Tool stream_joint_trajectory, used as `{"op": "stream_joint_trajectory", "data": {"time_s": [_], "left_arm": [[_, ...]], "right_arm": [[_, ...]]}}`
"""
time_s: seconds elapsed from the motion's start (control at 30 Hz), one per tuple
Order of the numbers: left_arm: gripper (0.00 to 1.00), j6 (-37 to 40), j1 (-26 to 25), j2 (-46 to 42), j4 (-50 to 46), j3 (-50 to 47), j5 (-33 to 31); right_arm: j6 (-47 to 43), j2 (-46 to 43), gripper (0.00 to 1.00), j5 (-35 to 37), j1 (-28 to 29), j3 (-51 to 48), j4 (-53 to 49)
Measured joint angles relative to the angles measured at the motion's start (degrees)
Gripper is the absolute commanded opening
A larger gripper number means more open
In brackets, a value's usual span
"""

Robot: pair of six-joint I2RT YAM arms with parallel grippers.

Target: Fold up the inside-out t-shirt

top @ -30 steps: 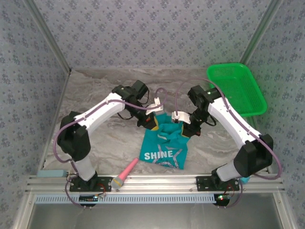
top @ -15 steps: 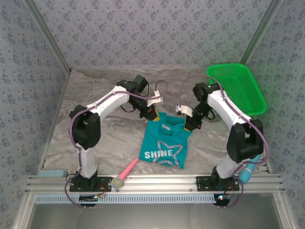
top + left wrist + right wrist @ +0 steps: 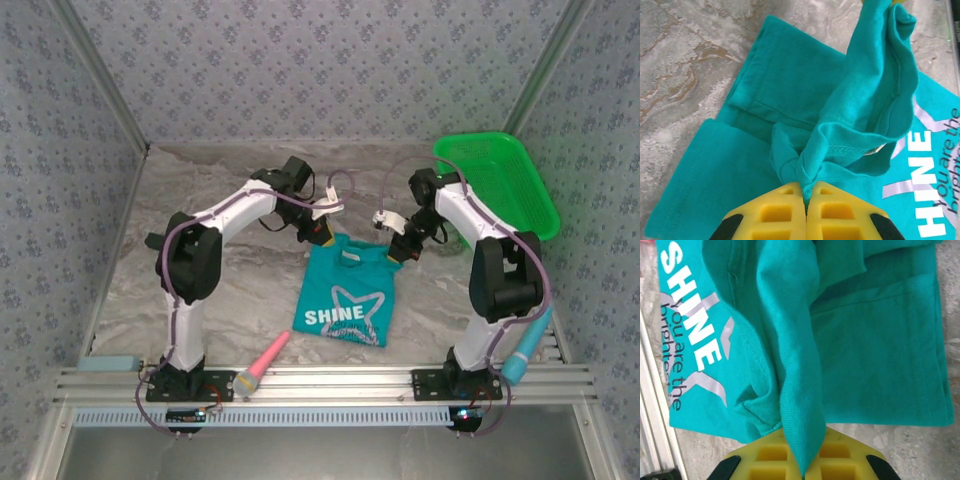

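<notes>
My left gripper [image 3: 806,192] and right gripper [image 3: 805,460] are both clamped tight on the teal t-shirt [image 3: 345,305]. Each pinches a bunched bit of its far edge by the neck and holds that edge off the marble table [image 3: 220,300], while the printed SHINE part lies flat at centre, hem near the front rail [image 3: 320,382]. Open table left of the shirt and behind my grippers; green basket [image 3: 495,185] in the right rear corner, near my right arm, apart from the shirt; pink tool [image 3: 262,365] just beside the hem's left corner.
</notes>
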Motion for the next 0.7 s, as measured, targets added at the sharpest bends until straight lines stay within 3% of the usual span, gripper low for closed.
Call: {"op": "stream_joint_trajectory", "data": {"time_s": [0.23, 0.43, 0.57, 0.7], "left_arm": [[0.06, -2.7, 0.8, 6.6, 3.5, 2.9, -4.3], [0.20, -8.1, 2.4, 8.3, 9.9, 2.9, -7.5], [0.26, -12.3, 3.1, 8.2, 16.2, 2.1, -9.2], [0.30, -16.3, 3.3, 7.1, 20.3, -0.7, -12.4]], "right_arm": [[6.1, 2.4, 0.08, 6.3, -1.0, 0.0, 9.3], [15.1, 4.4, 0.40, 15.0, -1.0, -0.1, 22.4], [22.1, 2.2, 0.51, 18.8, -0.8, -4.6, 34.8], [31.7, -7.8, 0.60, 22.5, -0.8, -12.4, 43.9]]}}
